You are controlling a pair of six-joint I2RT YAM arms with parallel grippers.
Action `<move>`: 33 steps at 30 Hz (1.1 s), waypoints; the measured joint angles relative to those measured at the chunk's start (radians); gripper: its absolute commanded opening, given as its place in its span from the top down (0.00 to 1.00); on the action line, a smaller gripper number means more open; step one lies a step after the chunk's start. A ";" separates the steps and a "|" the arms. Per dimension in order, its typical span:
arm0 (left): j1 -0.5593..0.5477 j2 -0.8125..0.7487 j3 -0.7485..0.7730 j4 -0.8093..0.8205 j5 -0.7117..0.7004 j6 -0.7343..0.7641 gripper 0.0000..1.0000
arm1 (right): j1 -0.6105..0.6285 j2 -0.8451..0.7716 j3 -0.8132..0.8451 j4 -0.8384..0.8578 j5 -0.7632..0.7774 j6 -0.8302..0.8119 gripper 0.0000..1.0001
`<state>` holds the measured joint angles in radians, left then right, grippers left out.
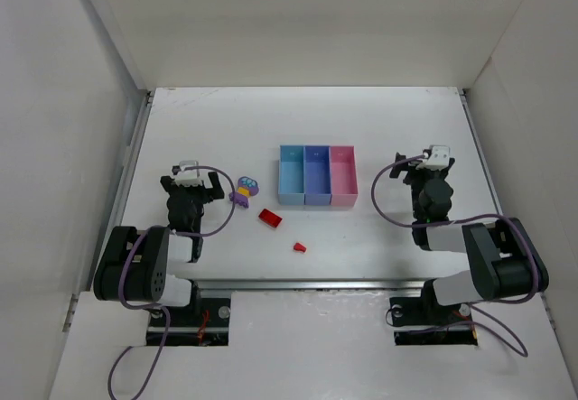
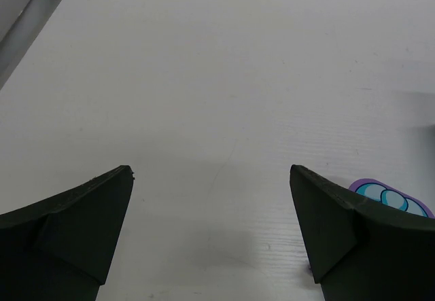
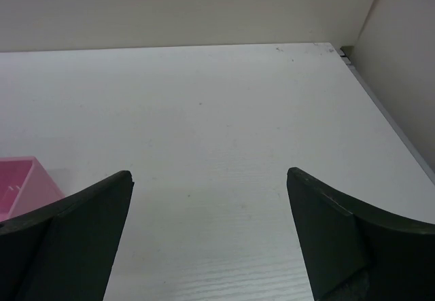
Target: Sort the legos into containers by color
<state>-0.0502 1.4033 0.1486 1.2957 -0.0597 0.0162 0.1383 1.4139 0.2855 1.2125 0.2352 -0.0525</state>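
Looking down from above, the row of containers (image 1: 316, 200), light blue, blue-violet and pink, stands open. Just left of the row lies a clump of purple, light blue and yellow legos (image 1: 244, 189). On the row's near side lie a red brick (image 1: 270, 218) and a smaller red brick (image 1: 299, 247). The left gripper (image 1: 191, 181) is left of the row beside the clump, and the right gripper (image 1: 424, 167) is right of it.

From the left wrist, the fingers (image 2: 81, 219) are spread wide and hold nothing; the clump's purple and light blue edge shows past the right finger.

From the right wrist, both fingers are likewise spread and empty, with the pink bin (image 3: 27, 192) at the left.
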 measured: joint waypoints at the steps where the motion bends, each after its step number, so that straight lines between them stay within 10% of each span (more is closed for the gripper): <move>1: 0.000 0.000 0.000 0.000 0.000 0.000 0.00 | 0.000 0.000 0.000 0.000 0.000 0.000 0.00; 12: -0.006 -0.218 0.012 -0.151 0.017 0.039 0.00 | 0.018 -0.181 0.423 -0.469 0.208 -0.034 0.00; 21: -0.014 -0.513 0.508 -0.524 0.057 0.347 0.00 | 0.209 -0.162 0.917 -0.779 0.360 -0.317 0.00; 28: -0.023 -0.464 0.810 -1.047 0.191 0.581 0.00 | 0.430 -0.083 1.093 -0.932 0.586 -0.440 0.00; 33: -0.070 -0.443 0.882 -1.423 0.441 0.777 0.00 | 0.452 -0.137 1.193 -1.347 0.167 -0.196 0.00</move>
<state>-0.1200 0.9600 1.0309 -0.1268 0.3817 0.7929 0.5907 1.2774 1.4784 -0.1345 0.4019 -0.2485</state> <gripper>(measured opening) 0.997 1.000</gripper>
